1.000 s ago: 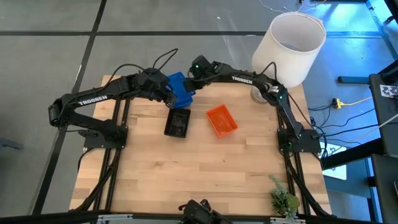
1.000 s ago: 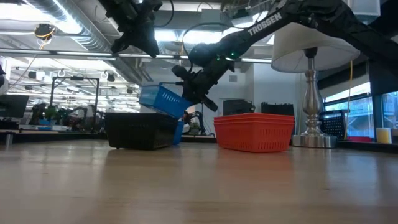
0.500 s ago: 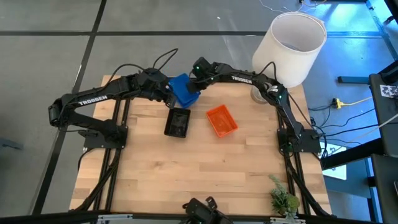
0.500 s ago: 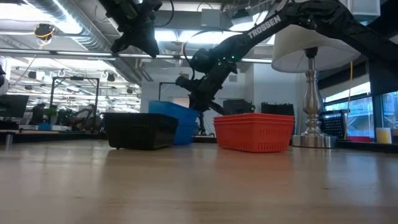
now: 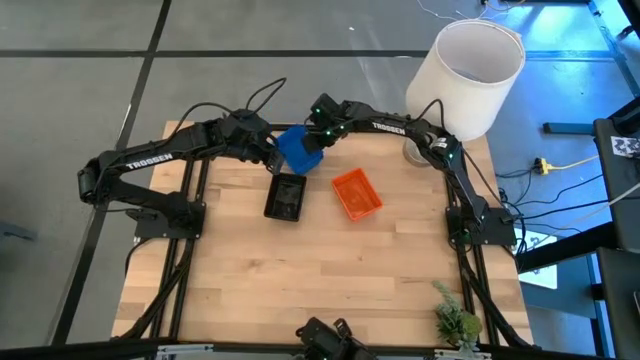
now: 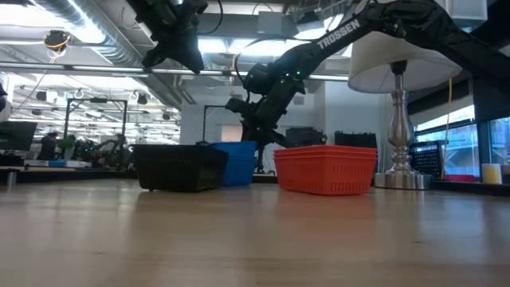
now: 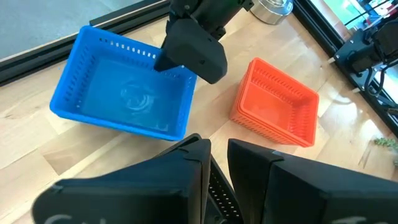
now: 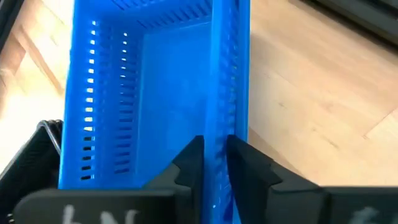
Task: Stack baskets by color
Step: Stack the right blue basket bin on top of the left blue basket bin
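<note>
A blue basket (image 5: 295,150) (image 7: 124,99) sits level in another blue basket on the table at the far middle, just behind a black basket (image 5: 286,197) (image 6: 179,167). An orange basket (image 5: 357,193) (image 7: 277,112) sits to their right. My right gripper (image 5: 316,140) (image 8: 214,146) slants down at the blue basket's right end, one finger inside its wall and one outside. My left gripper (image 5: 266,151) (image 7: 219,152) hangs above the black basket, left of the blue one. A narrow gap shows between its fingers, with nothing in it. My right gripper straddles the blue basket's side wall (image 8: 219,124), one finger inside the basket and one outside, slanting down from the table's right. The wall fills the narrow gap, and I cannot tell whether the fingers touch it. The basket rests in the other blue one, which stands on the table.
A large white lampshade (image 5: 465,75) stands over the far right corner, its metal foot (image 6: 396,179) on the table. A small plant (image 5: 455,320) sits at the near right. The near half of the wooden table (image 5: 300,280) is bare.
The blue basket, tilted and held up above the black basket's rim a second ago, has come down and now sits level in a second blue basket on the table. My right gripper has sunk slightly with it and tipped further down.
</note>
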Tool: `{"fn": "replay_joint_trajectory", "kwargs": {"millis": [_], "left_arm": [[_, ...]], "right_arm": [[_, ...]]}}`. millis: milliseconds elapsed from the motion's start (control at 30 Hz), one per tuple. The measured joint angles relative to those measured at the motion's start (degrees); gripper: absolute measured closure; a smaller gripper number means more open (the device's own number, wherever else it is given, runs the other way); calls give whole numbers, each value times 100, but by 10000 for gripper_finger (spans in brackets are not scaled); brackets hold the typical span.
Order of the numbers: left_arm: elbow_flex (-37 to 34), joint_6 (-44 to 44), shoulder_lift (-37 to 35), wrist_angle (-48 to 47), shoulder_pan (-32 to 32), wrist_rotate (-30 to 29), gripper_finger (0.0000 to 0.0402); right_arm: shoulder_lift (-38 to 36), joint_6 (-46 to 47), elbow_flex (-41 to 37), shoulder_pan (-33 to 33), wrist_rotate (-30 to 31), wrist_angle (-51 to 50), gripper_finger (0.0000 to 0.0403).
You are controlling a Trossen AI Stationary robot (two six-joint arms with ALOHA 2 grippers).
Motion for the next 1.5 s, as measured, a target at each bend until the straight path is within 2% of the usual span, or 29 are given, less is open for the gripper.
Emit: {"fn": "replay_joint_trajectory", "kwargs": {"millis": [233,367,500,800,900,1067,1200,1267,1400,1500], "left_arm": [[2,293,-4,-9,13,0,356],[9,581,-160,-43,12,-11,356],[9,597,-184,-66,13,-39,356],[9,599,-418,-116,13,-162,356],[7,599,-471,-130,13,-190,356],[4,599,-581,-136,13,-195,356],[4,597,-588,-134,12,-295,356],[4,597,-588,-133,13,-342,356],[4,597,-588,-129,11,-341,356],[4,597,-588,-130,13,-343,356]], "right_arm": [[-32,-177,617,-187,-805,-1015,325],[-33,-479,1212,-191,-463,-1646,325],[-50,-586,1534,-117,-292,-1695,325],[-59,-922,1576,190,-442,-1375,325],[-61,-986,1527,227,-452,-1445,325],[-63,-865,1504,304,-884,-1814,325],[-63,-870,1501,398,-914,-1971,325],[-63,-879,1501,415,-1118,-1997,325],[-63,-889,1499,440,-1951,-2103,325],[-63,-1166,1499,480,-1863,-2238,325]]}}
